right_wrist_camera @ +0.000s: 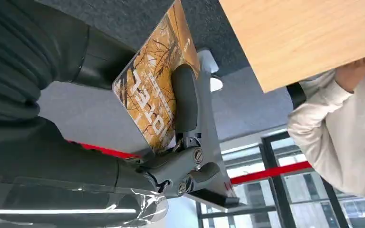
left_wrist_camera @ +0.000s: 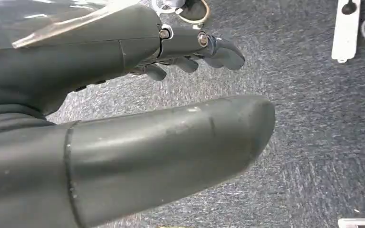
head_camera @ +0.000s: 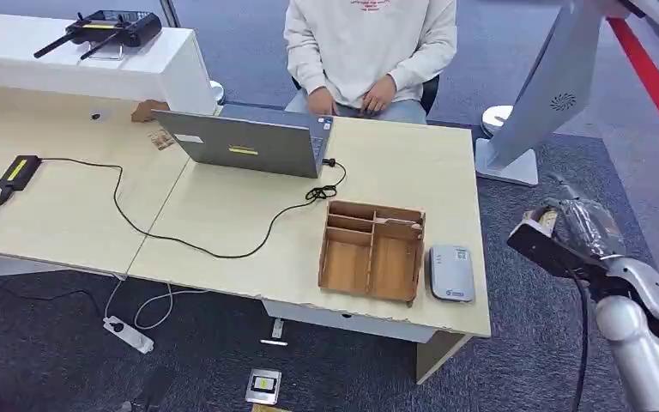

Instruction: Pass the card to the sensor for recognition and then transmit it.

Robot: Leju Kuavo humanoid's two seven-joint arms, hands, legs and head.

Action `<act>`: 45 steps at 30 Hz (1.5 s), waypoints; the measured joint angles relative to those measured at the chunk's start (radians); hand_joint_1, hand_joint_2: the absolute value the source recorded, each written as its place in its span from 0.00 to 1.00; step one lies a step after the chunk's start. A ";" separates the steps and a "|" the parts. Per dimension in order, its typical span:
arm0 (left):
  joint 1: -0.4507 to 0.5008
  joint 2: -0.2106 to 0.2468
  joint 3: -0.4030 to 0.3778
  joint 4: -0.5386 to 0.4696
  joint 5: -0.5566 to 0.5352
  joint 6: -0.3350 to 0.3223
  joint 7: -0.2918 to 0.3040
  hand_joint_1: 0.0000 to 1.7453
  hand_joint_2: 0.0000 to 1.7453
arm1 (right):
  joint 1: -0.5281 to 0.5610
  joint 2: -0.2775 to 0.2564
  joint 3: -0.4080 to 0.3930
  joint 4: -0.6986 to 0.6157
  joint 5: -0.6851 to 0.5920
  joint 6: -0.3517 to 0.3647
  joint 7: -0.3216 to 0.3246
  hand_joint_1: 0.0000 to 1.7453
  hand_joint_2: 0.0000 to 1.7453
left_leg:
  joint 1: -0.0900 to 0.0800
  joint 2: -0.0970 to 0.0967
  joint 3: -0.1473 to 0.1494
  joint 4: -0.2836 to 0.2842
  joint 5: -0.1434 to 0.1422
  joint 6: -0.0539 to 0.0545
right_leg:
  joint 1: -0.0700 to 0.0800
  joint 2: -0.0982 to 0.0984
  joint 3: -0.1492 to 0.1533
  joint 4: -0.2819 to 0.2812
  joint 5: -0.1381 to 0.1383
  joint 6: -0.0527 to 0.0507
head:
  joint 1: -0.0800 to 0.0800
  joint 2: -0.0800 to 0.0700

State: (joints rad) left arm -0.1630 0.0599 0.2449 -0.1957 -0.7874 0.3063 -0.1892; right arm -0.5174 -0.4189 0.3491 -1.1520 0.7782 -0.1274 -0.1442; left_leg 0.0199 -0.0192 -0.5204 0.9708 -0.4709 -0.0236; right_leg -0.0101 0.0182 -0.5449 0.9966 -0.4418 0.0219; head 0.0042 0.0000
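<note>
Holding the card (right_wrist_camera: pixel 154 90) in our right hand (right_wrist_camera: pixel 171 156), thumb and a finger clamped on its faces, we sit off the right end of the desk (head_camera: pixel 223 232), well apart from the sensor (head_camera: pixel 452 273). The sensor is the small grey reader lying flat near the desk's front right corner, just beside the wooden tray (head_camera: pixel 371 251).

To do this step well, we judge we should swing the right hand in over the reader, turn the card flat with its face parallel to the reader's top, and lower it close without hitting the tray wall. The pinch looks to cover only part of the card, so slip is a risk; go slow.

Our left hand (left_wrist_camera: pixel 190 52) hangs over the carpet, fingers loosely curled and apart from the thumb, holding nothing.

The tray has several compartments; all that we can see look empty. A person (head_camera: pixel 369 43) sits behind the laptop (head_camera: pixel 244 144).
</note>
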 joint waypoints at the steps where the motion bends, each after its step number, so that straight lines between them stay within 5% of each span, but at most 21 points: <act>1: -0.001 0.000 -0.004 -0.002 0.000 -0.001 0.000 0.00 0.00 | 0.000 0.002 0.000 0.012 -0.002 -0.003 -0.003 1.00 1.00 | 0.000 0.000 0.000 0.000 0.000 0.000 | 0.000 0.000 0.000 0.000 0.000 0.000 | 0.000 0.000; 29: -0.015 0.000 -0.092 -0.015 0.017 -0.011 0.018 0.00 0.00 | -0.033 0.116 0.039 0.209 0.037 -0.011 -0.036 1.00 1.00 | 0.000 0.000 0.000 0.000 0.000 0.000 | 0.000 0.000 0.000 0.000 0.000 0.000 | 0.000 0.000; 45: -0.014 0.000 -0.140 -0.016 0.061 -0.008 0.026 0.00 0.00 | -0.028 0.161 0.095 0.174 0.024 0.038 0.005 1.00 1.00 | 0.000 0.000 0.000 0.000 0.000 0.000 | 0.000 0.000 0.000 0.000 0.000 0.000 | 0.000 0.000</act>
State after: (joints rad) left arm -0.1767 0.0603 0.1053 -0.2121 -0.7264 0.2979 -0.1637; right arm -0.5457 -0.2583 0.4440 -0.9777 0.8022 -0.0896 -0.1392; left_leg 0.0200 -0.0191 -0.5204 0.9708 -0.4709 -0.0236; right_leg -0.0101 0.0182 -0.5450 0.9967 -0.4418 0.0219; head 0.0042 0.0000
